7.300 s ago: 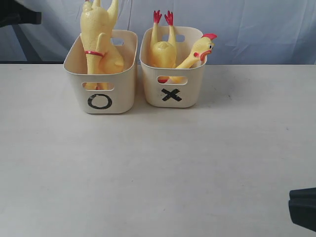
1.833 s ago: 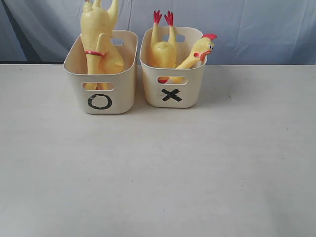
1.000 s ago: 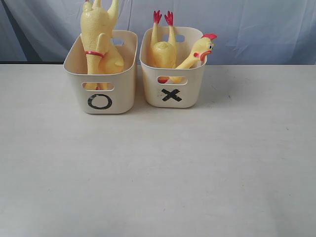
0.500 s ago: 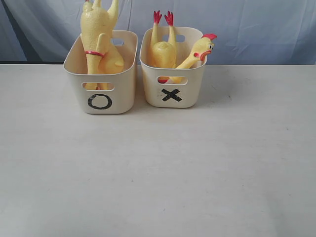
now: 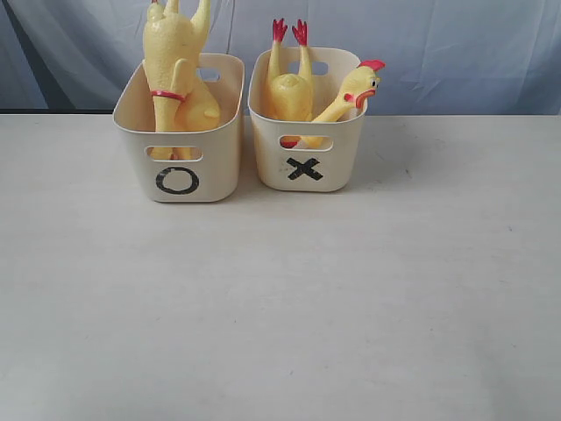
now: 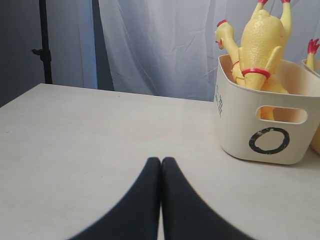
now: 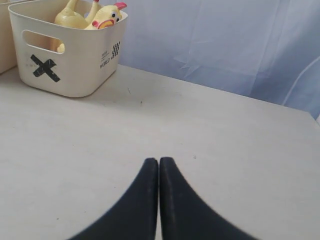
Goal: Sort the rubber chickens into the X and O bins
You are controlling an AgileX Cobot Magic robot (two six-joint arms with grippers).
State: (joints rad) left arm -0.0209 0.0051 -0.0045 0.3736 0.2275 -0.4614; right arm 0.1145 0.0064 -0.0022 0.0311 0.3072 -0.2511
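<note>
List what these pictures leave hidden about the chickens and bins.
- Exterior view: top of the chicken in the O bin, cut off by the top edge.
- All views: chickens' lower parts, behind bin walls.
- Right wrist view: print on the X bin, too small to read.

Counted two cream bins: O bin (image 5: 221,162) and X bin (image 5: 344,153). Marks: one black O (image 5: 177,181), one black X (image 5: 304,169). Logged four slot handles (image 5: 173,153) in the exterior view, two per bin. For rubber chickens (image 5: 175,61), tallied two red-combed heads: X-bin head (image 5: 360,83) and O-bin head (image 6: 224,34). Also tallied two upturned leg pairs: X-bin leg pair (image 5: 303,48) and O-bin leg pair (image 6: 285,12). Could not fix the whole-bird total for overlap inside the tubs; at least two. Grippers: two, left gripper (image 6: 161,167) and right gripper (image 7: 159,167), two black fingers each. One table (image 5: 280,316), one pale backdrop (image 5: 465,53).
</note>
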